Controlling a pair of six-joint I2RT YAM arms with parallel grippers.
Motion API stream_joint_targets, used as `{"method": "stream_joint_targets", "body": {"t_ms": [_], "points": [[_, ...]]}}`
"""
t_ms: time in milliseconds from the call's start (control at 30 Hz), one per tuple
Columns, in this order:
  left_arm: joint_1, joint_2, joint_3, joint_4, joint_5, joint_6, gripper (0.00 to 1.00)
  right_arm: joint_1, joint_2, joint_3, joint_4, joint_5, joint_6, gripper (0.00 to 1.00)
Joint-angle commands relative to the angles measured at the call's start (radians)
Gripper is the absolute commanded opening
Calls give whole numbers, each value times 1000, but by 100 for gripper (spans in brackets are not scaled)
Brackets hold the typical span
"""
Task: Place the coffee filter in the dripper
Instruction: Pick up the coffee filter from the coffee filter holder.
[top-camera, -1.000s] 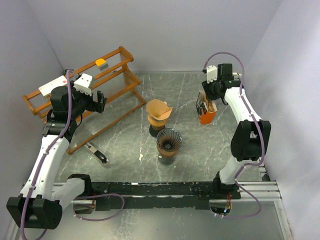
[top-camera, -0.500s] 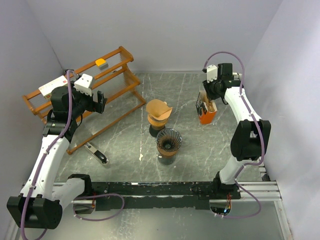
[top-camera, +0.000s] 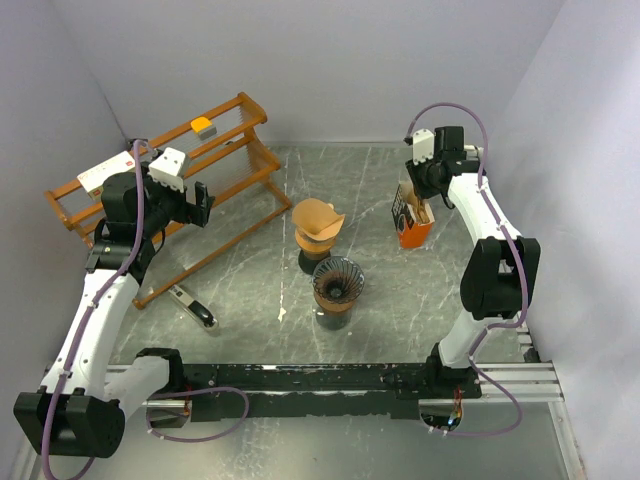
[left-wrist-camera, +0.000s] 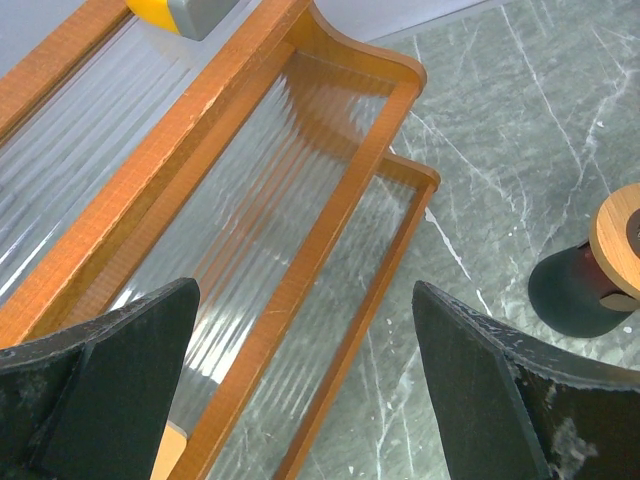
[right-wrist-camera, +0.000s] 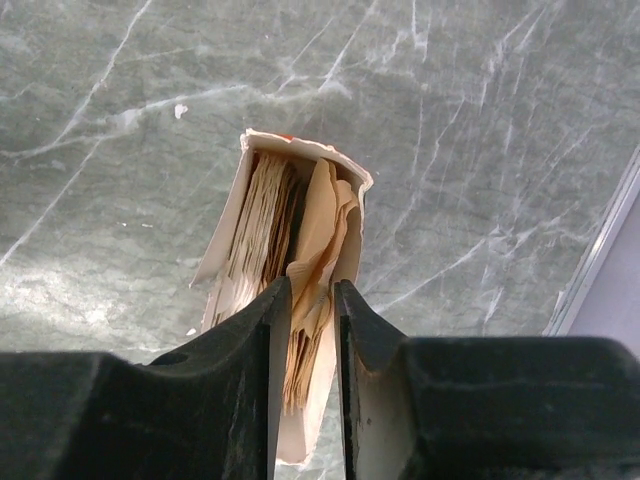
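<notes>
Your right hand (right-wrist-camera: 312, 290) sits at the worktop's (top-camera: 250, 280) 2 o'clock, nose down into the pack (right-wrist-camera: 232, 240), which stands upright with its mouth torn open. Its fingers (right-wrist-camera: 268, 330) are drawn close together and are closing on the edge of one brown filter (right-wrist-camera: 325, 215), the crumpled sheet on the 3 o'clock side of the stack; that filter is in the pack. The ribbed dripper (top-camera: 337, 280) stands near the worktop's centre, well apart from the pack, at its 8 o'clock. Just beside the dripper, at its 11 o'clock, a stand (top-camera: 317, 225) carries a brown paper cone. Your left hand (left-wrist-camera: 300, 390) hangs with its fingers wide apart over the rack (left-wrist-camera: 330, 200) at 10 o'clock, holding nothing
</notes>
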Motion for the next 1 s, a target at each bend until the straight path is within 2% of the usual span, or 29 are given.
{"method": "stream_joint_targets", "body": {"t_ms": [0, 333, 567, 967], "points": [[13, 0, -6, 41, 27, 6, 100, -5, 18, 17, 36, 12, 3, 24], [13, 4, -7, 42, 29, 8, 100, -4, 34, 29, 43, 10, 8, 15], [13, 8, -6, 39, 31, 9, 100, -3, 24, 31, 47, 10, 11, 0], [13, 8, -2, 39, 35, 8, 99, -1, -45, 42, 35, 11, 13, 0]]}}
